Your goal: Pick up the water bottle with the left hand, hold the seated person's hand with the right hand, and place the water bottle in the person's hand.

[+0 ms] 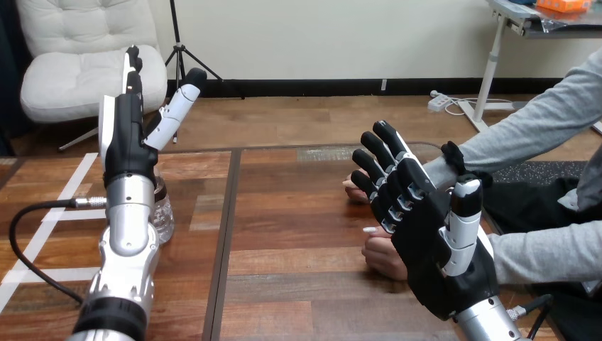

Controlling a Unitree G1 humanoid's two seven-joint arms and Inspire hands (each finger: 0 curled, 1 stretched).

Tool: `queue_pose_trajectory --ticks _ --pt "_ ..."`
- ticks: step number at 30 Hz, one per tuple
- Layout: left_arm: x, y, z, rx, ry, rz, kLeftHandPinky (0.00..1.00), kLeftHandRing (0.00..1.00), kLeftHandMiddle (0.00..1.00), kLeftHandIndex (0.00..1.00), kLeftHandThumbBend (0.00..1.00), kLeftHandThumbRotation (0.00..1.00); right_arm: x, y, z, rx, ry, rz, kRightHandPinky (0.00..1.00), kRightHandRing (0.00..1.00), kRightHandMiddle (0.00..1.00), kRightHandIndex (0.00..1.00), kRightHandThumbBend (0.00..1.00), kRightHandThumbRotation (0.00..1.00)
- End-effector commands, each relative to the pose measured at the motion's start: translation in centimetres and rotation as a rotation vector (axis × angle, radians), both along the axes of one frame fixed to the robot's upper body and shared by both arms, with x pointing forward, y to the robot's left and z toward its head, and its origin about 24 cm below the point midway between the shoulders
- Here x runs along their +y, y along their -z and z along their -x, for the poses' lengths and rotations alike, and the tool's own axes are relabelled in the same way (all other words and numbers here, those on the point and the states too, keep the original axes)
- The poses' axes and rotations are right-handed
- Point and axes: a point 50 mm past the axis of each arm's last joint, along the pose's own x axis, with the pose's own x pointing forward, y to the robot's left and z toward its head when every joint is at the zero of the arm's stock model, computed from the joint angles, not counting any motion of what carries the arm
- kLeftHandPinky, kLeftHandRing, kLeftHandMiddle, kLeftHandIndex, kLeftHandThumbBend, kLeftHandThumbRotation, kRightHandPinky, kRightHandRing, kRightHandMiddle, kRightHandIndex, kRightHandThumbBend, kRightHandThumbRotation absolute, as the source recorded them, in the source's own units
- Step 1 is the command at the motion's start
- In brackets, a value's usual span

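Note:
A clear water bottle [163,213] stands on the table [298,213] at the left, mostly hidden behind my left forearm. My left hand [131,128] is raised above it, edge on, with fingers straight and thumb spread, holding nothing. My right hand [419,220] hovers at the right with its palm toward me and fingers straight. Behind it the person's hands rest on the table: one [353,188] shows past my fingertips, the other [383,256] lies nearer, partly covered by my palm. My right hand is not touching them.
The person's grey-sleeved arms [539,128] come in from the right edge. White tape strips [42,227] cross the table's left part. A dark seam [228,234] runs front to back down the tabletop.

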Motion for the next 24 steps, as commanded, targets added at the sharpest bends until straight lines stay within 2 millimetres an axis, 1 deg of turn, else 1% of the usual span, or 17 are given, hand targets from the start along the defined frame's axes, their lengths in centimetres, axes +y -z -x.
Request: queue_pose_trajectory --ticks 1,10,24 --pt "0.4 -3.2 -1.7 -0.072 -0.007 -0.047 1.0 1.0 1.0 1.0 0.96 0.7 0.3 -1.6 -1.0 -0.077 -0.01 -0.008 1.0 1.0 1.0 1.0 1.0 1.0" --pt "1.4 -3.5 -1.8 -0.072 -0.032 -0.063 1.0 1.0 1.0 1.0 1.0 0.65 0.2 -1.5 -0.9 -0.072 -0.004 -0.013 1.0 1.0 1.0 1.0 1.0 1.0" --pt "2.5 -4.2 -1.7 -0.101 -0.054 -0.063 1.0 1.0 1.0 1.0 1.0 0.6 0.2 -1.5 -0.8 -0.066 -0.004 -0.01 1.0 1.0 1.0 1.0 1.0 1.0"
